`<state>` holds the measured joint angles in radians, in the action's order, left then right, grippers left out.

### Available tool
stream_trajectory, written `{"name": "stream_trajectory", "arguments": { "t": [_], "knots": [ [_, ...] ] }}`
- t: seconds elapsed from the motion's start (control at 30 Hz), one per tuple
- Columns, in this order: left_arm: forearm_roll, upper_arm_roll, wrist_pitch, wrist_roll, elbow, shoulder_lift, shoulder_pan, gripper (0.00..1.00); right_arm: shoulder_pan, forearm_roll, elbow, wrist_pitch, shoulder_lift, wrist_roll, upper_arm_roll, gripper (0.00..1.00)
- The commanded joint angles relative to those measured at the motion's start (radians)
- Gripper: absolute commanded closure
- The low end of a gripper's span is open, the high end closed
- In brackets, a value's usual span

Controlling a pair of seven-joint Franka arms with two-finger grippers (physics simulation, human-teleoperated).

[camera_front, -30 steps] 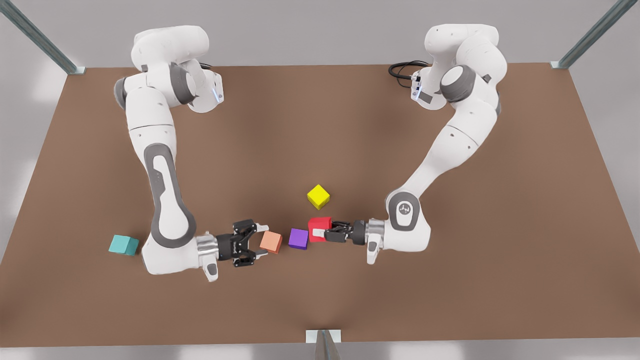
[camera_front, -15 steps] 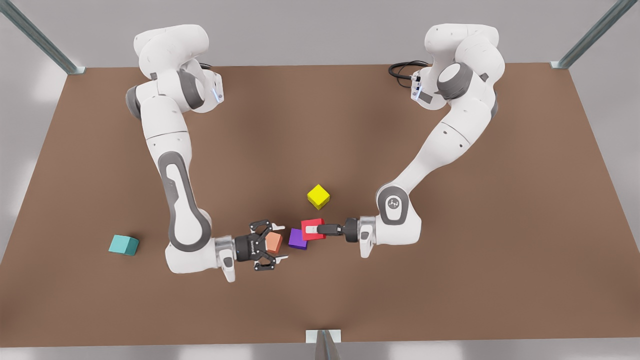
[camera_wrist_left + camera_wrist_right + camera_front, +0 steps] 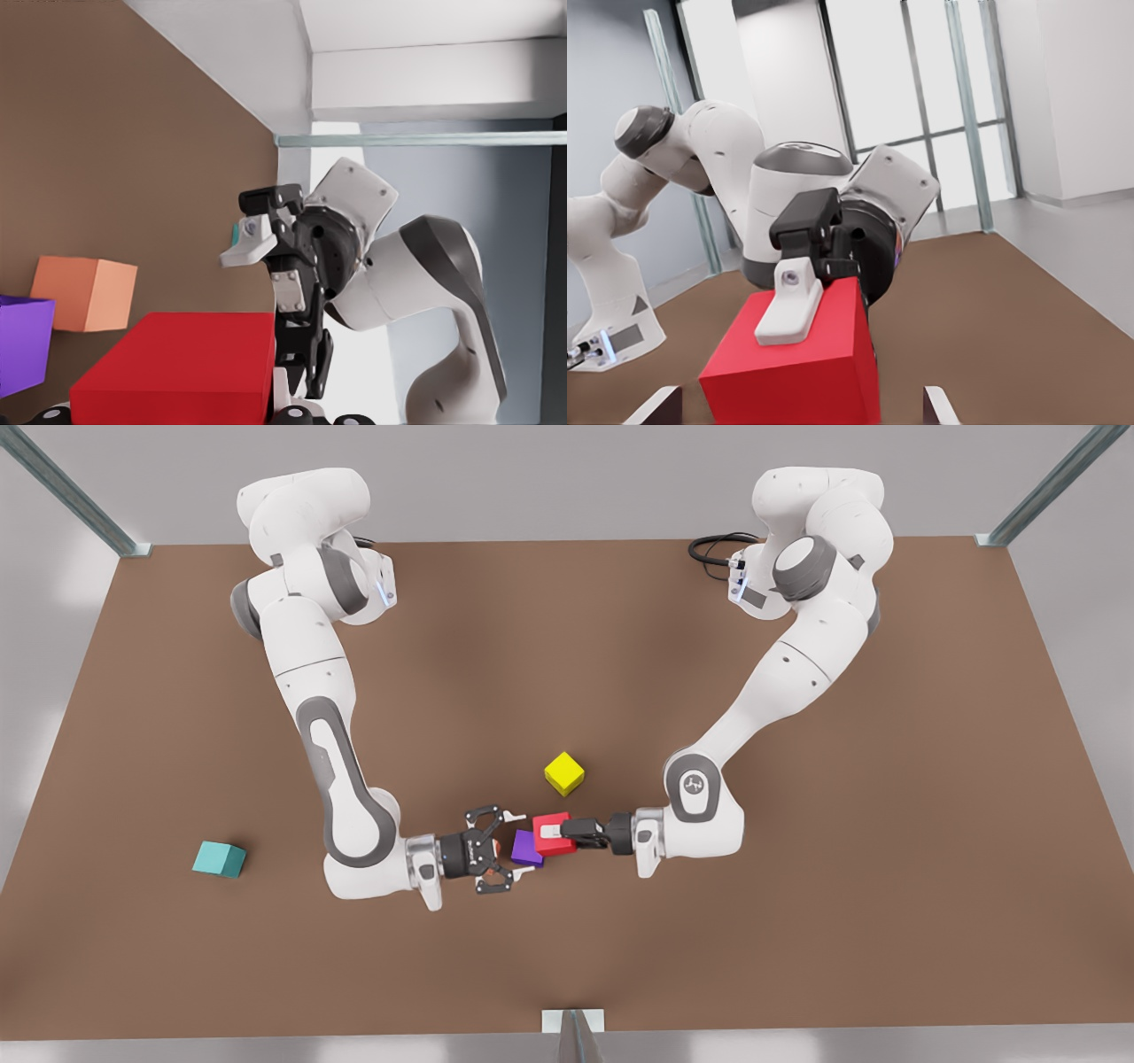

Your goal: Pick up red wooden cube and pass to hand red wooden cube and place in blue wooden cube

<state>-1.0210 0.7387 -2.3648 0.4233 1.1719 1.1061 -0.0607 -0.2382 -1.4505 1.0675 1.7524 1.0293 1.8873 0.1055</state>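
Note:
The red wooden cube point(image 3: 562, 824) hangs above the table's middle, with my left gripper point(image 3: 551, 834) shut on it; that gripper is on the arm at the front view's right. The left wrist view has the cube point(image 3: 177, 367) close up. My right gripper point(image 3: 516, 843), on the arm at the front view's left, is open and faces the cube. In the right wrist view the cube point(image 3: 797, 372) sits between my open fingertips point(image 3: 939, 407), apart from both, with a white left finger pad point(image 3: 788, 305) on it. The blue wooden cube point(image 3: 219, 859) lies far off at the front view's left.
A purple cube point(image 3: 525, 850) lies on the table under the two grippers. Beneath the right gripper, a salmon-orange cube point(image 3: 84, 292) is mostly hidden in the front view. A yellow cube point(image 3: 564, 773) sits just behind the red one.
The right gripper has travelled toward the front view's right, over the orange cube, up to the red cube. The left gripper carried the red cube slightly toward it, then held still.

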Motion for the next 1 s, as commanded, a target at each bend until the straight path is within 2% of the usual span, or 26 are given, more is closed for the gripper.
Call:
{"name": "stream_trajectory", "arguments": {
  "t": [0.0,0.9,0.93,0.97],
  "knots": [
    [-0.016,0.001,0.006,0.167,0.000,-0.002,0.001,0.41,0.000,-0.004,0.011,-0.030,-0.003,0.193,0.002,0.00],
    [-0.062,-0.001,-0.031,0.169,-0.005,0.015,-0.045,0.41,-0.024,-0.027,0.023,-0.024,0.032,0.193,0.019,0.00],
    [-0.062,-0.001,-0.031,0.169,-0.005,0.015,-0.045,0.41,-0.024,-0.028,0.023,-0.024,0.034,0.191,0.019,0.02],
    [-0.062,-0.001,-0.033,0.170,-0.005,0.020,-0.045,0.41,-0.029,-0.028,0.023,-0.022,0.034,0.191,0.019,0.22]
  ]
}}
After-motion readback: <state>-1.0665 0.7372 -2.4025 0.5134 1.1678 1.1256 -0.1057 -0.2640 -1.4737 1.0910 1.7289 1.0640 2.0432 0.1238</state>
